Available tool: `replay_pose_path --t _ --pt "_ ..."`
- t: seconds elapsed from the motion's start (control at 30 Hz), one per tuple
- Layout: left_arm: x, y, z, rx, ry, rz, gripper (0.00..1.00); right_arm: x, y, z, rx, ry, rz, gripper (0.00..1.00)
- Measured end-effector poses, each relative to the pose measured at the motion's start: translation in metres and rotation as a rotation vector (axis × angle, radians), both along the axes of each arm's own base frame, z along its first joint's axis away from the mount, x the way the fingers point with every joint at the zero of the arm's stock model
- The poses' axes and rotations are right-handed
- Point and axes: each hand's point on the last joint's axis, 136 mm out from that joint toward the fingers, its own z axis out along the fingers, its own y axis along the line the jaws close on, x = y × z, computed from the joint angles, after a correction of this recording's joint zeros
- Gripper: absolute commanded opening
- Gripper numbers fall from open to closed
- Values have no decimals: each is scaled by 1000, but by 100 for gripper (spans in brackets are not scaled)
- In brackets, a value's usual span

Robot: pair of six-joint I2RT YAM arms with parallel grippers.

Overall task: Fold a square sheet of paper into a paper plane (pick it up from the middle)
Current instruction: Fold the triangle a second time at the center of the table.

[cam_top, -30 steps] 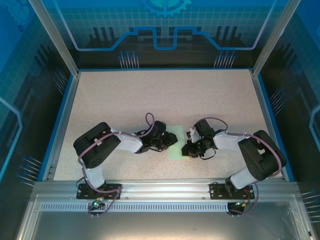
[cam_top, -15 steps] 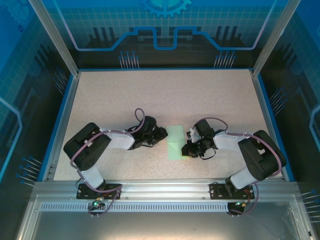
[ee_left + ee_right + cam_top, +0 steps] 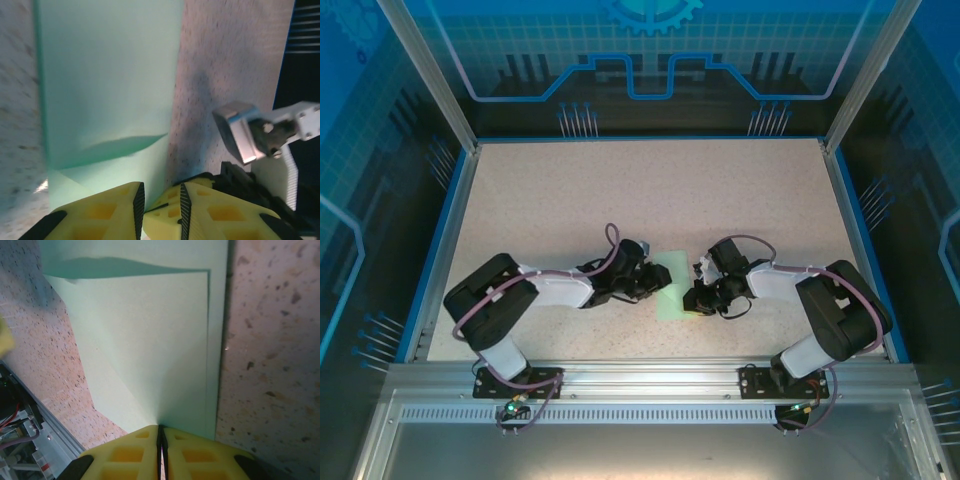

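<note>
The square sheet of paper (image 3: 673, 297) is pale mint green and lies partly folded on the speckled table between the two arms. In the left wrist view the paper (image 3: 110, 75) shows a raised flap casting a shadow. My left gripper (image 3: 653, 285) sits low over the sheet's left part. Its jaws (image 3: 160, 207) stand a narrow gap apart above the paper's edge. My right gripper (image 3: 692, 300) is at the sheet's near right edge. Its yellow fingers (image 3: 161, 434) are shut on the paper (image 3: 150, 340), and a diagonal crease runs into the pinch.
The speckled table (image 3: 620, 190) has a blue rim and stretches far beyond the arms. An aluminium rail (image 3: 650, 375) runs along the near edge. The right arm's metal wrist (image 3: 242, 132) sits close to my left fingers.
The left gripper drew back to the left off the paper, then came back onto its left part. The right gripper stayed shut on the sheet and did not move.
</note>
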Motion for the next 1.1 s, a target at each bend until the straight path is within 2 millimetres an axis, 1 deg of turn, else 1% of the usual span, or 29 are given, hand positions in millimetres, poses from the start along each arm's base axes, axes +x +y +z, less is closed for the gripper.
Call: replay_pose_path --t 0.17,0.3,0.5,0.63,0.77,1.0,1.1 --pt "-6 -11 -18 -18 43 -3 30 0 0 0 4 12 -4 13" --pt "-5 -12 -27 -22 51 7 30 0 1 -1 5 19 -4 13" --pt "-3 -8 -27 -14 34 41 30 0 1 -1 7 24 -7 13" --pt "0 3 -28 39 19 74 30 0 1 -1 7 24 -6 13" --pt "4 19 -29 84 10 107 31 0 1 -1 7 24 -6 13" --pt "23 47 -29 113 18 176 33 0 1 0 7 23 -6 13" --pt "26 57 -28 133 22 192 34 0 1 0 8 22 -6 13"
